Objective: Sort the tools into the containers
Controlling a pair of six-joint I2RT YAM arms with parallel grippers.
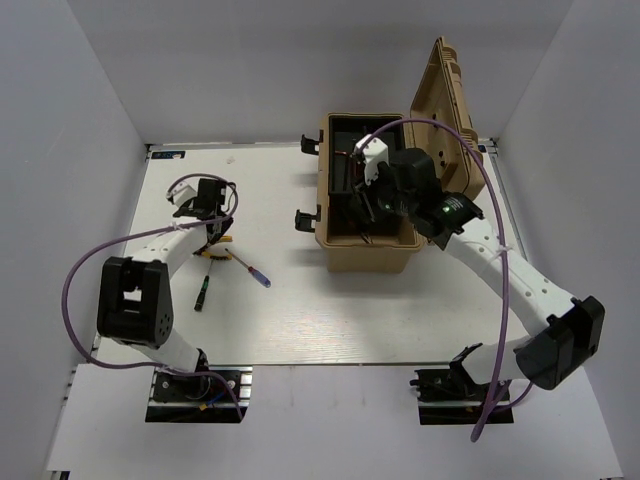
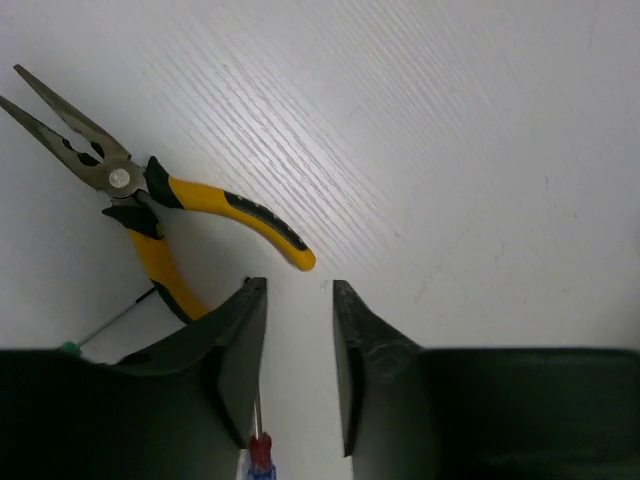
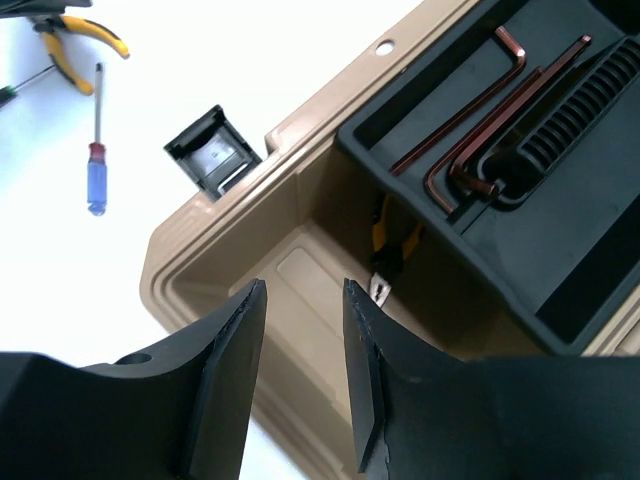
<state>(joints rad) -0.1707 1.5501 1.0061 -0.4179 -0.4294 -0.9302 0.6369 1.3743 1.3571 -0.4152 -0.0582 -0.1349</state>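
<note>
Yellow-and-black pliers (image 2: 150, 190) lie on the white table, just ahead and left of my left gripper (image 2: 298, 290), which is open and empty above the table. A red-and-blue-handled screwdriver (image 2: 262, 455) lies under its left finger; in the top view (image 1: 252, 270) it lies right of the left arm. A small dark screwdriver (image 1: 202, 290) lies nearby. My right gripper (image 3: 305, 290) is open and empty over the open tan toolbox (image 3: 200, 250). L-shaped hex keys (image 3: 470, 130) lie in its black tray (image 3: 560, 250). Another yellow-handled pliers (image 3: 390, 250) sits inside the box.
The toolbox (image 1: 370, 262) stands right of centre with its lid (image 1: 450, 90) raised at the back right and black latches (image 1: 305, 218) on its left side. Purple cables loop over both arms. White walls close in the table on three sides.
</note>
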